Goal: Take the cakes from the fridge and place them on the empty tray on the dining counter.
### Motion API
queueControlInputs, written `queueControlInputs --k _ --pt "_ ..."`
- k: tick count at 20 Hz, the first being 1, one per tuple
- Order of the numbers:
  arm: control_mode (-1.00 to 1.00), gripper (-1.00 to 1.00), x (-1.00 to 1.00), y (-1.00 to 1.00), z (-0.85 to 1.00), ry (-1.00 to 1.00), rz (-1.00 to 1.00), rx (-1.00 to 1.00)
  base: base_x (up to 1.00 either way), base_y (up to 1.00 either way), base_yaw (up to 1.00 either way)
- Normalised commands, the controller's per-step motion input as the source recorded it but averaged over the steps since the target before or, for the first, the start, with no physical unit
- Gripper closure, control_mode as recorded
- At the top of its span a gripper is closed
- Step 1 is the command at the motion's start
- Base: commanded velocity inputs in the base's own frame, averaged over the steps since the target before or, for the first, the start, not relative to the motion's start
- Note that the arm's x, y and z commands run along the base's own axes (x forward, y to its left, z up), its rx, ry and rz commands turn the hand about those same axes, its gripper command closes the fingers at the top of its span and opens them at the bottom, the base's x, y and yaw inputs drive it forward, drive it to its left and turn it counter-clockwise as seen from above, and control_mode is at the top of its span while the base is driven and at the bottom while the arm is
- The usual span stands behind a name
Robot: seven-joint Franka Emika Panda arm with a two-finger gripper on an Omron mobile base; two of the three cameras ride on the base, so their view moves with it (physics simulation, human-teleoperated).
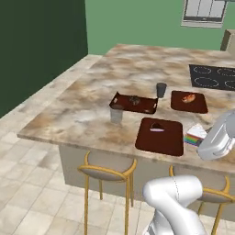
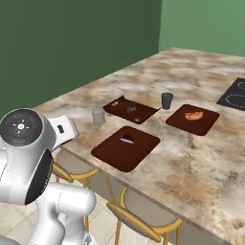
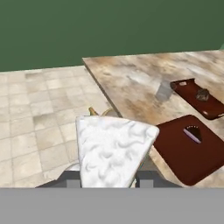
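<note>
Three dark red-brown trays on marble bench (image 1: 92,105); one dark layered wedge (image 1: 157,127) on nearest, largest flat tray (image 1: 160,136); tool (image 3: 107,183) grips one white frosted wedge (image 3: 111,151).

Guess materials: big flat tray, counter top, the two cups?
Empty tray: matte dark red-brown, no grain or shine; plastic or lacquered wood, can't tell. Dining counter: polished marble look, beige-brown veining. Clear cup: see-through, probably glass or clear plastic. Dark cup: opaque grey, dull; ceramic, metal or plastic, unclear.
</note>
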Motion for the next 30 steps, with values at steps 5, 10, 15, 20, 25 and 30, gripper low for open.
queueControlInputs --k 5,10,15,20,25,30 --pt "1.0 1.0 0.0 0.0 0.0 0.0 0.0 0.0 0.83 0.0 -0.59" --pt "1.0 1.0 0.0 0.0 0.0 0.0 0.0 0.0 0.82 0.0 -0.54" --pt "1.0 1.0 0.0 0.0 0.0 0.0 0.0 0.0 1.0 0.09 -0.41" --pt "1.0 1.0 0.0 0.0 0.0 0.0 0.0 0.0 1.0 0.21 -0.18" --pt "1.0 1.0 0.0 0.0 0.0 0.0 0.0 0.0 1.0 0.09 -0.01" --pt "1.0 1.0 0.0 0.0 0.0 0.0 0.0 0.0 0.81 0.01 0.0"
